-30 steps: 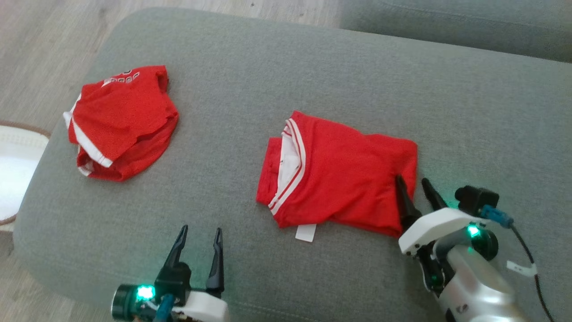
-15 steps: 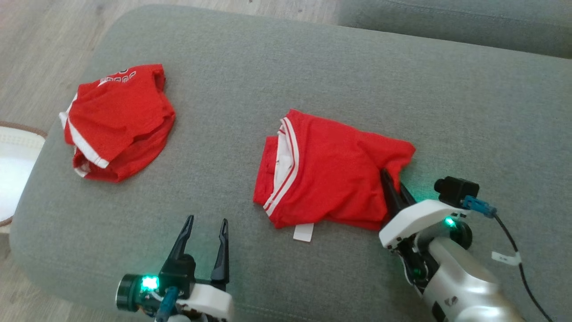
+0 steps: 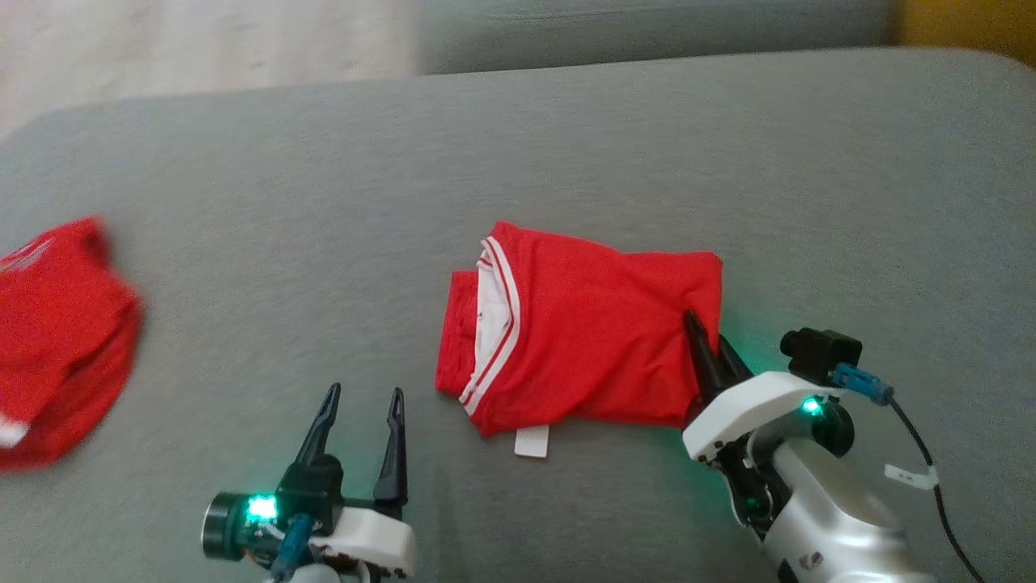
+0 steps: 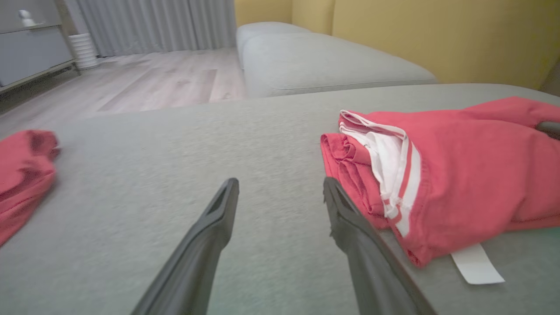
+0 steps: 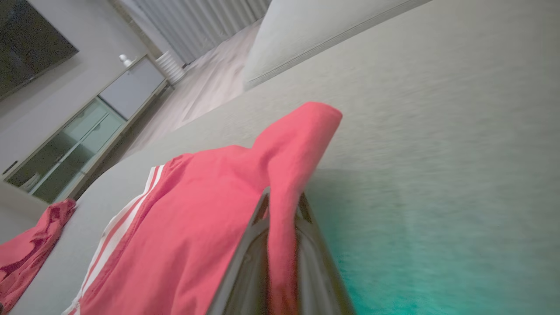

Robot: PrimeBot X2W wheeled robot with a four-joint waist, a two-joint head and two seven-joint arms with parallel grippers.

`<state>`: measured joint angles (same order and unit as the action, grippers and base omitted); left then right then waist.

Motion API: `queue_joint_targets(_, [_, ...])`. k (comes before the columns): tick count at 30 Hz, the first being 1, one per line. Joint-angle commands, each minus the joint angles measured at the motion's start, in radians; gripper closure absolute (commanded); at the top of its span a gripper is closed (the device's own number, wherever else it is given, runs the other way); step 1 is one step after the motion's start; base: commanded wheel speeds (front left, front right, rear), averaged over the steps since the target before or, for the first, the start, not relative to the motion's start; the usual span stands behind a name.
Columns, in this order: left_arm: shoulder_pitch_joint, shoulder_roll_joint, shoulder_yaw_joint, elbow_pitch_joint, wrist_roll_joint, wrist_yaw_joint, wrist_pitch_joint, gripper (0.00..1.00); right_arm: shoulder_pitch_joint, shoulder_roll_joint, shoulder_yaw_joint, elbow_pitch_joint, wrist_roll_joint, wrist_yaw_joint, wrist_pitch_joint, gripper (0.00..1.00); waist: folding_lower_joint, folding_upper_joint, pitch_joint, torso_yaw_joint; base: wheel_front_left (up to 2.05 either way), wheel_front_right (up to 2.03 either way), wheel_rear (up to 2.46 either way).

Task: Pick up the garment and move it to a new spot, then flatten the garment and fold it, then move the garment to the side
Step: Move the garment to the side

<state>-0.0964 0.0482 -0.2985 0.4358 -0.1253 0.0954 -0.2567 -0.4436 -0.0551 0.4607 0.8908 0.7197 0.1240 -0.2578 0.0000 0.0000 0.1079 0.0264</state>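
The right gripper (image 3: 706, 344) is closed on the right-hand edge of the folded red garment (image 3: 591, 332), which lies near the middle of the grey sofa cushion (image 3: 566, 146). The right wrist view shows a narrow ridge of red cloth pinched between the two dark fingers. The left gripper (image 3: 364, 393) hovers with its jaws wide apart and empty, near the garment's striped left end but not touching it.

The main hazard is that single, thin pinch. If the arm lifts from here, the whole weight hangs from one edge, and the fold would likely fall open or the cloth slide out of the fingers. It cannot be told whether the fingers hold every layer or just the upper one (the lower layers are hidden under the fold). A top-layer grip would peel the garment apart rather than carry it. Dragging instead of lifting looks no safer, since the cushion's woven fabric could bunch the lower layers and catch the white label (image 3: 531, 441) sticking out at the near edge. A second red garment (image 3: 57, 348) lies at the cushion's left end, so a move that way risks piling one on the other.
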Motion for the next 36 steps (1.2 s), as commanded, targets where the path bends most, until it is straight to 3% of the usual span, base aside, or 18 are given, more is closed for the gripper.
queue_joint_targets(1, [-0.046,0.002,0.023,-0.033,-0.007,-0.004,-0.005,0.00,-0.013,0.005,0.008,-0.035,-0.014,0.007,-0.004,1.00,0.0000,0.0000,-0.011,-0.191,0.00,0.00,0.00])
queue_joint_targets(8, [-0.089,0.002,0.003,-0.035,-0.010,-0.006,-0.005,0.00,-0.016,0.005,0.013,-0.077,-0.029,0.007,-0.004,1.00,0.0000,0.0000,0.027,-0.391,0.00,0.00,0.00])
queue_joint_targets(16, [-0.123,0.002,0.004,-0.028,0.008,-0.015,-0.005,0.00,-0.052,0.005,0.019,-0.097,-0.077,0.007,-0.004,1.00,0.0000,0.0000,0.085,-0.480,0.00,0.00,0.00])
queue_joint_targets(24, [-0.146,0.002,-0.009,-0.007,0.046,-0.040,-0.005,0.00,-0.246,-0.072,-0.014,-0.028,-0.244,0.007,-0.004,1.00,0.0000,0.0000,0.146,-0.421,0.00,0.00,0.00])
queue_joint_targets(36, [-0.165,0.011,0.016,-0.014,0.082,-0.054,-0.005,0.00,-0.541,-0.335,-0.249,0.289,-0.497,0.007,-0.004,1.00,0.0000,0.0000,0.209,-0.238,0.00,0.00,0.00])
